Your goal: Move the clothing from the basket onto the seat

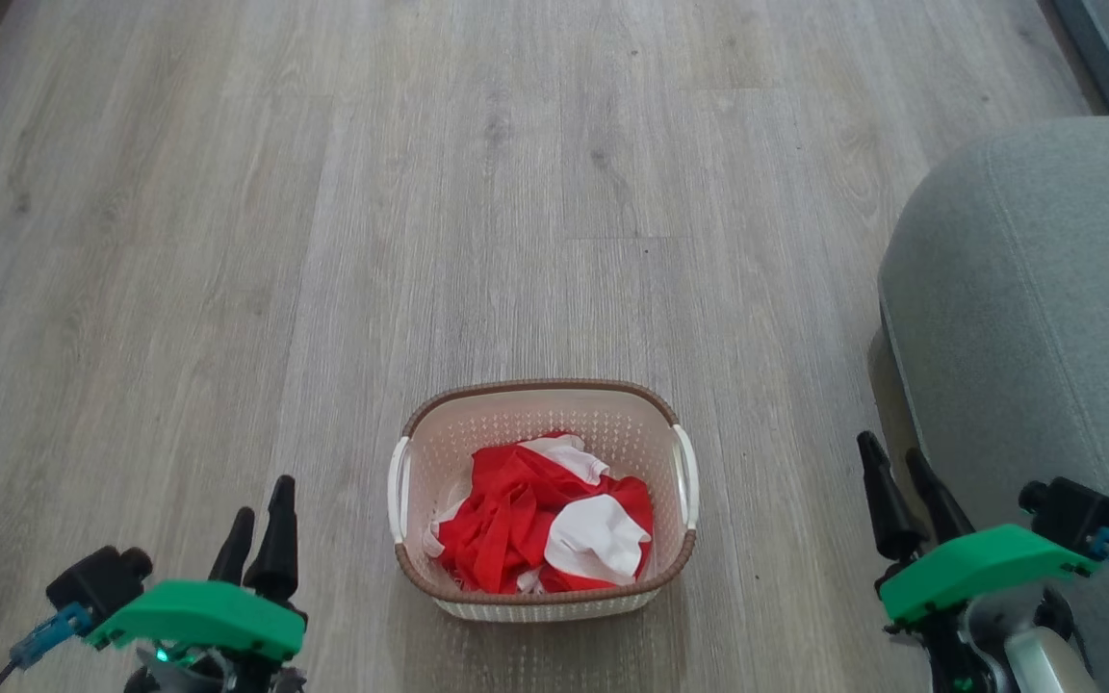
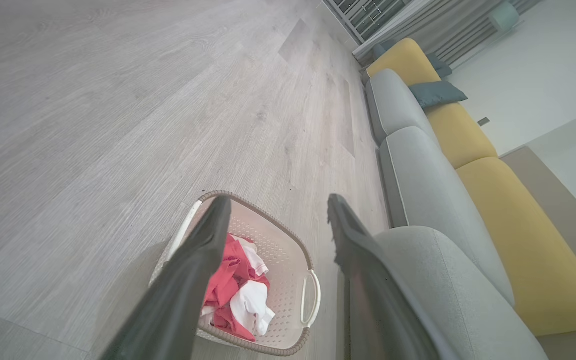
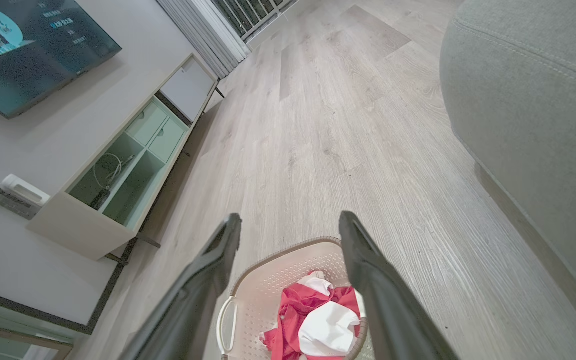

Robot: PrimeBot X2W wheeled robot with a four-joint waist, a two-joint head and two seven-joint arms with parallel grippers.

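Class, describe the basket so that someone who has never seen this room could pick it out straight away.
Start at the grey seat at the right of the head view; on the pale wood floor to its left stands the basket. It is small, rectangular and cream, with perforated sides, a brown rim and white side handles, and it alone holds red and white clothing.

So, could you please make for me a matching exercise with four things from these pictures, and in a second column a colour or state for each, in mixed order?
Things:
1. clothing
2. basket
3. seat
4. left hand

Colour or state:
A. cream, with a brown rim
B. open and empty
C. grey, on the robot's right
D. red and white, crumpled

Pairs: 1-D, 2-A, 3-C, 4-B
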